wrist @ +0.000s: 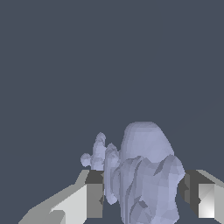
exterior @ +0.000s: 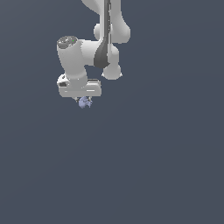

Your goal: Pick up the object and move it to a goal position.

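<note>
Gripper – white, pointing downward from the arm in the exterior view, set against a plain dark grey-blue backdrop. Fingers clamped on the object: in the wrist view one finger sits against each flank of the item, dark pads facing inward, no visible gap at either pad.

Object – pale lavender-blue, lumpy, irregular. Located between the fingertips, protruding just below the gripper body in the exterior view. Much smaller than the white hand above it. In the wrist view, a rounded bulge extending beyond the fingertips, plus a small knobbly offshoot next to one finger.

Containers – none visible in either view. Contact with any supporting surface below the object – cannot be determined; only uniform background surrounds the gripper.
</note>
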Motion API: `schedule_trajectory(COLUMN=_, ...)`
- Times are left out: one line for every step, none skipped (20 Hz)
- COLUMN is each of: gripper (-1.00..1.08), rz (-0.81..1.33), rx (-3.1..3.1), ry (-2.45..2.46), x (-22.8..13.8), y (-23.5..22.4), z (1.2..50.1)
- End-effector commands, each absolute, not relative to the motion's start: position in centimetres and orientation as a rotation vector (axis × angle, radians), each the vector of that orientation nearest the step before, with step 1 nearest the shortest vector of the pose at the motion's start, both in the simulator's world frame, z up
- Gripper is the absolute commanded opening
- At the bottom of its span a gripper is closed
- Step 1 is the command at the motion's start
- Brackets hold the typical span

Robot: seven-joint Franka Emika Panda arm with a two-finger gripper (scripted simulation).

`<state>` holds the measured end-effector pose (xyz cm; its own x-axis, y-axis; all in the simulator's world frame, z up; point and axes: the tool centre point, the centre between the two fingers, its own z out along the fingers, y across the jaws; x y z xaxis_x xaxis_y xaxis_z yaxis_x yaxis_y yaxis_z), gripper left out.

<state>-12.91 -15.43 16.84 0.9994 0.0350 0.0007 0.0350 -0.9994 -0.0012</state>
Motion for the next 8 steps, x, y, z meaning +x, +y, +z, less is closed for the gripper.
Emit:
schedule_trajectory(gripper=-1.00, rz=-0.001, rx=-3.140, ry=-0.056, x=-13.78, y=-15.83, z=17.41)
schedule_trajectory(gripper=-1.00, rz=-0.001, rx=-3.140, ry=-0.056, x=-14.01, y=-15.95, z=17.59)
schedule_trajectory(gripper=-1.00, rz=-0.001, rx=-3.140, ry=-0.056, x=-14.20, y=-16.07, z=17.74)
schedule_trajectory(gripper=-1.00, rz=0.000, rx=-3.140, ry=-0.056, x=-14.35, y=-16.14, z=17.87)
schedule_trajectory(gripper=-1.00, rz=0.000, rx=-3.140, ry=-0.056, x=-14.46, y=-16.22, z=17.97)
schedule_trajectory(gripper=-1.00, rz=0.000, rx=-3.140, ry=-0.056, x=-14.54, y=-16.28, z=18.04)
schedule_trajectory(gripper=-1.00, rz=0.000, rx=-3.140, ry=-0.056, x=-14.58, y=-16.32, z=18.09)
schedule_trajectory(gripper=-1.00, rz=0.000, rx=-3.140, ry=-0.056, x=-14.60, y=-16.34, z=18.10)
